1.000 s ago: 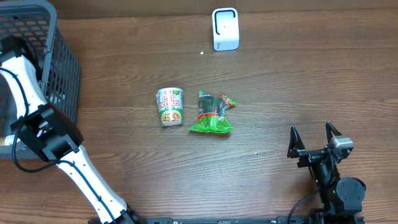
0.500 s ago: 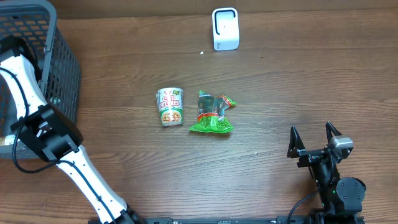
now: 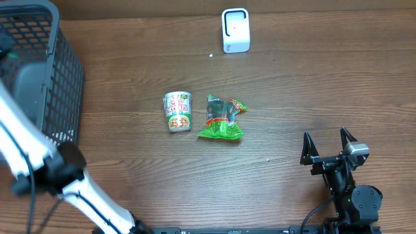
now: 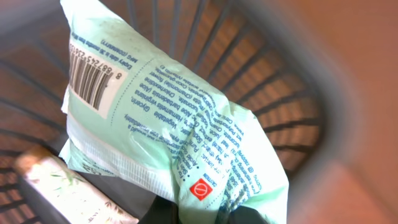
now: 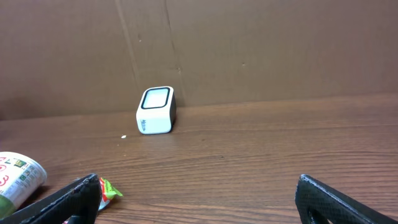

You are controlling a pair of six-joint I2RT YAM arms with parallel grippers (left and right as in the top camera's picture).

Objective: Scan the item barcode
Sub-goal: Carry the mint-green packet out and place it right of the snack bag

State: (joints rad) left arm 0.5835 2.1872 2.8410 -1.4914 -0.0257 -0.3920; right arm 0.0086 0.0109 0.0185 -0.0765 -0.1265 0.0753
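Left tool (image 4: 208, 211), closed within the last second, now clamps the lower edge of the pale green packet (image 4: 180, 124); its barcode (image 4: 87, 78) faces the wrist camera. Behind lie the basket (image 4: 273, 106) and a second pack (image 4: 68, 193). The arm blurs overhead, suggesting that lift-out has begun. Right tool (image 3: 325, 140) stands wide open, empty. Scanner (image 3: 235, 30) sits at the worktop's (image 3: 292, 78) far edge, well apart.

Right gripper (image 5: 198, 182) jaws spread wide, black fingers (image 5: 68, 202) at both bottom corners. White scanner (image 5: 155, 110) ahead of claw, slightly left, on wooden table (image 5: 261, 155), just before brown cardboard wall (image 5: 249, 50). Cup noodle (image 5: 18, 177) far left of claw. Green packet (image 5: 109, 189) corner just beside left finger. White speck (image 5: 123, 137) near scanner.
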